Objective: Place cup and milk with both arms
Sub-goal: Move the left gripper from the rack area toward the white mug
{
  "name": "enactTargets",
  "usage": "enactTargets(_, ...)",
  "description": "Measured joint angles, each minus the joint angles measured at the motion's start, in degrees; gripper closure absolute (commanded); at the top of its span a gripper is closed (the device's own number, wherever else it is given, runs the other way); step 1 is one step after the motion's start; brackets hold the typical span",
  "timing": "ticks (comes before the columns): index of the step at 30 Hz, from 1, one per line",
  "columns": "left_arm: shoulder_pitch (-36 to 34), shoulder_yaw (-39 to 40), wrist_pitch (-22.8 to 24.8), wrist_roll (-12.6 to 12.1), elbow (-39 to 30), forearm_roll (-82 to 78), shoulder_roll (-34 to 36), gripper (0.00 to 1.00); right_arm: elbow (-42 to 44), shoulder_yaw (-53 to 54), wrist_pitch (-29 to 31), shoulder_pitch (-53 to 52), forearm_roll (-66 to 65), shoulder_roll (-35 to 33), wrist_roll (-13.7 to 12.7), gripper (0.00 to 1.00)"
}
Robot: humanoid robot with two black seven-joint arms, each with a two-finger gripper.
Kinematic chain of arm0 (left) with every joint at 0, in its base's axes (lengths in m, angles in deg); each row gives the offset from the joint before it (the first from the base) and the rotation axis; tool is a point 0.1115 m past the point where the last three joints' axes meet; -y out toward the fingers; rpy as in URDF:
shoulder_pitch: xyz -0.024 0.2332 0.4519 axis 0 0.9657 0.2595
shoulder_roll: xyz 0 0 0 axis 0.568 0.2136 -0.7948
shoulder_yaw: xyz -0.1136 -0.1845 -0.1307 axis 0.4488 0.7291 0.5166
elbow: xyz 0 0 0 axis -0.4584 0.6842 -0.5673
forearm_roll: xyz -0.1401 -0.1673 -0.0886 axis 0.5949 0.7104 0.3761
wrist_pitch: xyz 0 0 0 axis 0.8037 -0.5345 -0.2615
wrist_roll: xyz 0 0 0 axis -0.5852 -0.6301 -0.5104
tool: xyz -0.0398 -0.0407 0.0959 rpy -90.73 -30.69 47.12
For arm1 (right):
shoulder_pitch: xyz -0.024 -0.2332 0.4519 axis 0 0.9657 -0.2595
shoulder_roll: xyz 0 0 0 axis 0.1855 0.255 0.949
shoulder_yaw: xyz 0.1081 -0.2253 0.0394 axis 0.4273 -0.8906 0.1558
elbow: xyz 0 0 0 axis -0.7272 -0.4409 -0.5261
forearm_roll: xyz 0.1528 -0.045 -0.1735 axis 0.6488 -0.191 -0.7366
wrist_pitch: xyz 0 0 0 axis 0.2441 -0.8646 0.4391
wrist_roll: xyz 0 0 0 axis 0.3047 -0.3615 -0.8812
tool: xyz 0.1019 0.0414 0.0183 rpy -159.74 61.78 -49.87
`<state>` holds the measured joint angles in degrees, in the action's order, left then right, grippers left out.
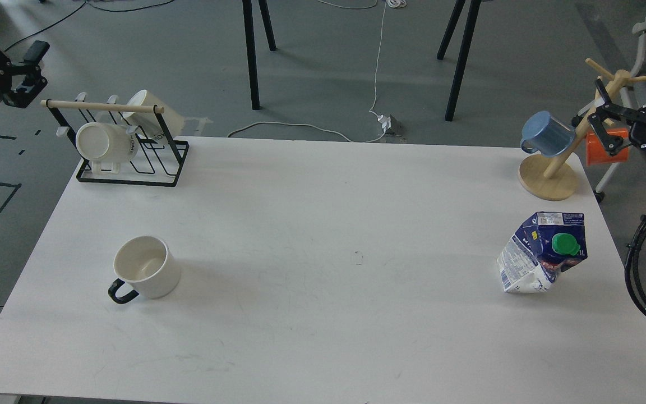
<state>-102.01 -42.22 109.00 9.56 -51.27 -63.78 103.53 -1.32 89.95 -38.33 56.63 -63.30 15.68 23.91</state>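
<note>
Well apart on the white table [323, 224], the cup [147, 274] stands near-left and the milk carton [543, 252] near-right; the left gripper [30, 73] and right gripper [603, 120] hover spread, empty.

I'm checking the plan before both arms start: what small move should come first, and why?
Probably lower both arms toward their nearest items: the left end effector toward the cream mug, the right end effector toward the milk carton. Both end effectors hang beyond the table's back corners, holding nothing, while mug and carton stand untouched near opposite sides.
</note>
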Motion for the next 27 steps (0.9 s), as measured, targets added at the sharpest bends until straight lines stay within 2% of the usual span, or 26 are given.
enactTargets(14,-0.49,-0.22,-0.01,0.02,0.08,-4.15,-0.20,0.00,0.07,-0.14,0.00,1.20,-0.20,-0.63,-0.08,0.06)
enactTargets(23,-0.41,-0.21,0.02,0.02,-0.96,-46.38,3.01,0.00,0.27,-1.18,0.00,1.45,-1.50,0.45,-0.78,0.06)
enactTargets(27,-0.44,-0.39,0.02,0.02,-4.46,-63.43,6.13,0.00,0.27,-1.30,0.00,1.51,-1.87,0.53,-0.79,0.06)
